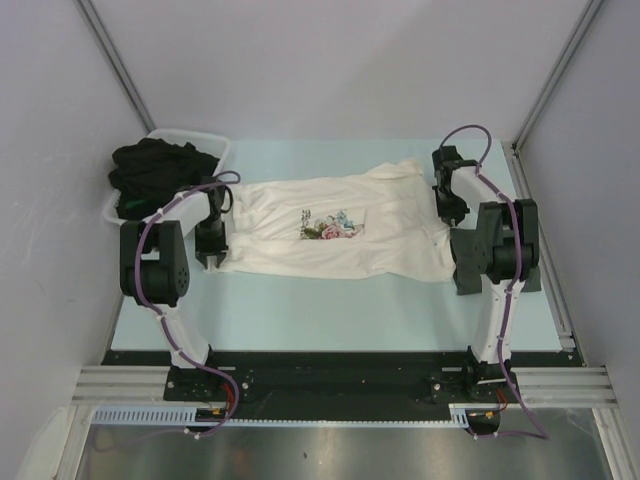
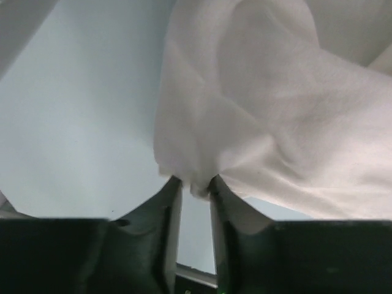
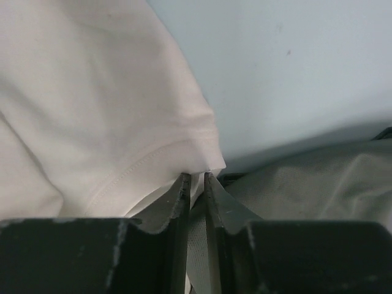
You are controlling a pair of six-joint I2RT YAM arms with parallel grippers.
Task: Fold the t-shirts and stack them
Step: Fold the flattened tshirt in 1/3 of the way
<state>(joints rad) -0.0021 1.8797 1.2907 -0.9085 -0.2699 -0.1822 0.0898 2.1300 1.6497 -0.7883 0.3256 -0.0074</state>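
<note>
Cream t-shirt (image 1: 340, 226) lies partly folded on pale-blue table (image 1: 330, 310), grey walls (image 1: 45, 150) around.

The small dark script beside the rose print on the cream-white cotton t-shirt (image 1: 340, 228) is too small to read. A heap of black cloth t-shirts (image 1: 160, 168) hides most of the white plastic tub (image 1: 215, 140). Both wrist views cut the cream shirt off at their edges.

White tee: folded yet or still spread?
Partly folded. The white tee lies on the table, its near side turned over part of the print.
</note>
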